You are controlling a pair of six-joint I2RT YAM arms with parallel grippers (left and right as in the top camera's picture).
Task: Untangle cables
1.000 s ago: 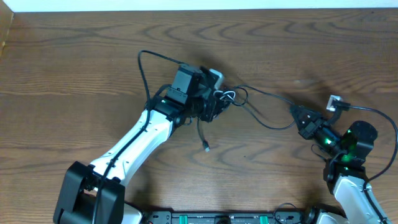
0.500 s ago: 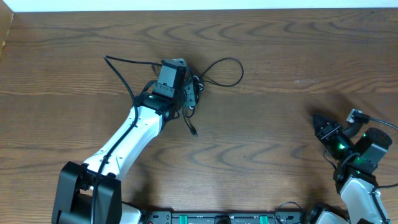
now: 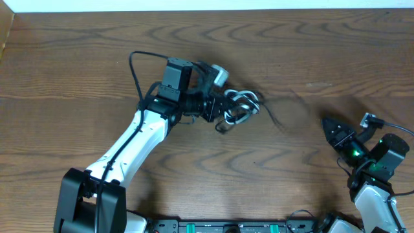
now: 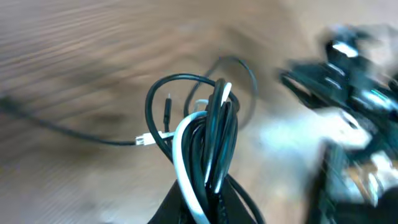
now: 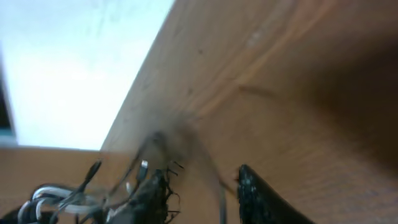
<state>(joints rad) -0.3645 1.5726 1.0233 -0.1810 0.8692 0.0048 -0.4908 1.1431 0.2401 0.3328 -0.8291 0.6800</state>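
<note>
Left gripper (image 3: 220,111) jaws were clamped tight on the cables (image 4: 208,134): one white cord (image 4: 185,155) and the black cords (image 4: 219,146), pinched together as a single bunch, loops sticking out just past the tips. A small white plug end (image 4: 143,141) showed beside the bunch, and a thin black strand (image 4: 68,129) ran off from it across the table (image 3: 77,65); motion blur, so I couldn't tell where it ended. Right gripper (image 3: 328,124) sat well apart from the left gripper, off to its right, fingers parted with a clear gap and nothing visibly held.

Handling, my read: the cords are light, limp and thin, with probably slick jackets. They'll slip through a loose pinch and flop if swung. Plug ends look like the fragile bit and likely snag in loops. Best hold for the right gripper is probably one free loop or strand just beyond the left gripper's tips, not the whole bunch and not a plug
</note>
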